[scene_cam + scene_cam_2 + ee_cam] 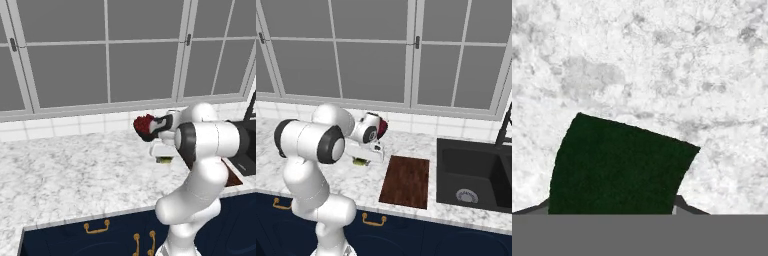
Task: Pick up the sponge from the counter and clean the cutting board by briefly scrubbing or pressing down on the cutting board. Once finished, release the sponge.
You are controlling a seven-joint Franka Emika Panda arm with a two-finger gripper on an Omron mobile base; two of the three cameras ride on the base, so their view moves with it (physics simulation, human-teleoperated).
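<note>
My gripper (612, 209) is shut on the sponge (619, 167), whose dark green top sits between the two fingertips. In the base views the sponge (360, 161) (164, 159) shows green over yellow just under the white hand, low over the marble counter (363, 182). The gripper (361, 158) stands a little to the left of the cutting board (406, 181), a dark reddish-brown rectangle lying flat beside the sink. In the left base view my forearm hides most of the cutting board (233, 178). I cannot tell whether the sponge touches the counter.
A dark bowl of red fruit (144, 124) (382, 128) stands just behind the hand near the tiled wall. The black sink (476, 175) with its faucet (503, 131) lies right of the board. Open marble counter (75, 170) stretches to the left.
</note>
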